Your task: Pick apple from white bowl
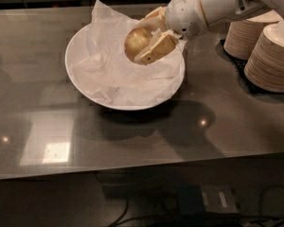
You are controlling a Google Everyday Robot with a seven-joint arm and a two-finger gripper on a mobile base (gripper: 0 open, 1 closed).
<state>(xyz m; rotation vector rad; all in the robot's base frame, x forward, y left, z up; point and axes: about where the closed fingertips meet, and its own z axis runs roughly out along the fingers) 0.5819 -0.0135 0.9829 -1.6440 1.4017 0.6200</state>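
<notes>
The white bowl (87,86) sits on the grey counter, lined with crumpled white paper (113,74). My gripper (144,41) comes in from the upper right on a white arm. It is shut on the apple (135,40), a small yellow-green fruit, and holds it lifted above the bowl's right half. One beige finger (157,48) lies below the apple, the other above it.
Stacks of small beige paper bowls (270,56) stand at the right on a dark mat. The grey counter (132,141) has its front edge near the bottom, with cables and a dark floor below.
</notes>
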